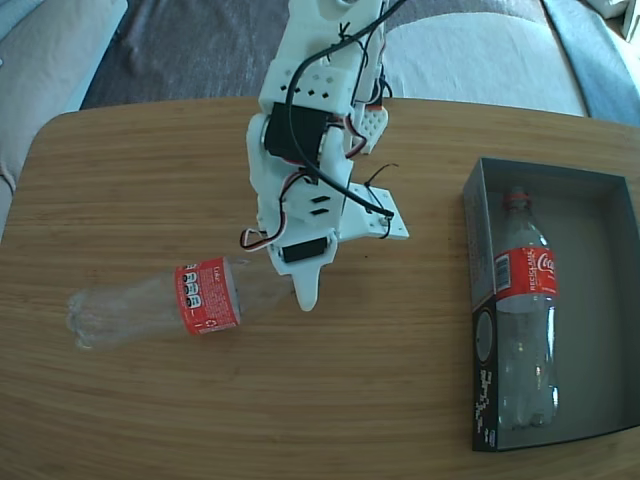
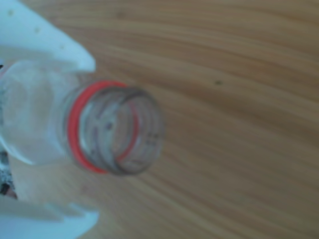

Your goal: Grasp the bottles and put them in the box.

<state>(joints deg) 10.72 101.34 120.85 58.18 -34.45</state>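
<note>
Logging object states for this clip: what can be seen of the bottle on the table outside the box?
The bottle is clear plastic with a red wrap label, lying on its side on the wooden table, base toward the fixed view's left. Its capless neck with a red ring sits between the white gripper fingers in the wrist view; firm contact cannot be told.

Looks like somebody's living room, not a lab. The arm (image 1: 320,130) sits on a rounded wooden table (image 1: 130,190) with bamboo-style grain, coffee-table kind of thing. Behind it in the fixed view there's soft furniture: pale cushions (image 1: 480,60) along the top edge, a darker grey fabric stretch (image 1: 190,45) between them, and a light upholstered edge (image 1: 40,70) on the left. Daylight comes in strong and washes out the right side. The props are home stuff too: 2 Coke bottles (image 1: 205,296) and a cardboard box (image 1: 600,300). No benches, racks or tools anywhere.
</note>
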